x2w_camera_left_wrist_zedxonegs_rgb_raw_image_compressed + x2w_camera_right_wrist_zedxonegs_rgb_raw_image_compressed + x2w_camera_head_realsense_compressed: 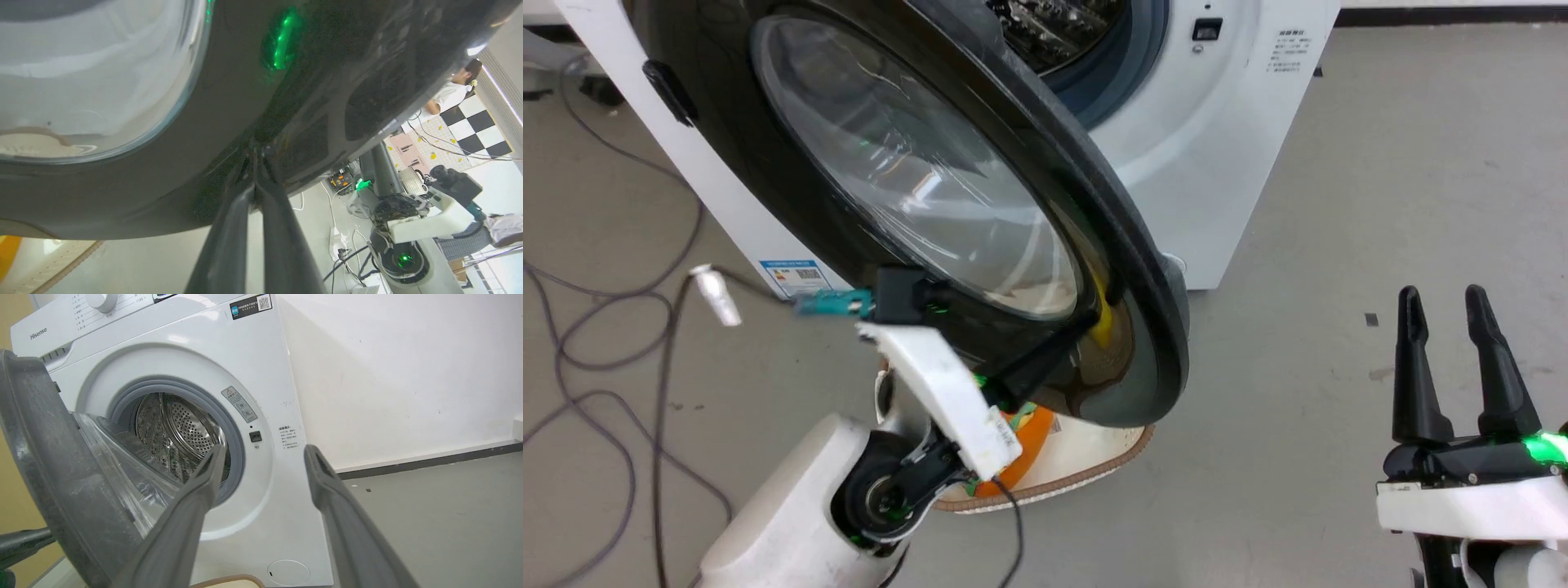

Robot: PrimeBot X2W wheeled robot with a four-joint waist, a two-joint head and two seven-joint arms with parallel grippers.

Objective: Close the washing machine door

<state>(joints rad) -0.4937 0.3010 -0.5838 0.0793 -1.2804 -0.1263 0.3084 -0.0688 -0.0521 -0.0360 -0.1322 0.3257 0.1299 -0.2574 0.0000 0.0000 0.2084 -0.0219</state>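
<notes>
The washing machine door (pixel 792 212) is a big glossy black disc with a bulging glass window (pixel 915 180), and it stands swung out from the white washing machine (pixel 1217 163). My left gripper (pixel 1089 324) is shut with nothing in it, its tips pressed against the door's black outer face low down near the rim. In the left wrist view the fingers (pixel 229 245) meet on the door (pixel 327 81). My right gripper (pixel 1448 298) stands open at the lower right, apart from the door. In the right wrist view the right gripper (pixel 263 455) faces the steel drum (pixel 179 424), with the door (pixel 36 457) at the left.
A cream basket (pixel 1094 457) with something orange in it sits on the floor under the door. Cables (pixel 605 343) and a white plug (pixel 715 294) lie at the left. Bare grey floor (pixel 1421 163) spreads to the right. A person (pixel 449 94) stands far behind me.
</notes>
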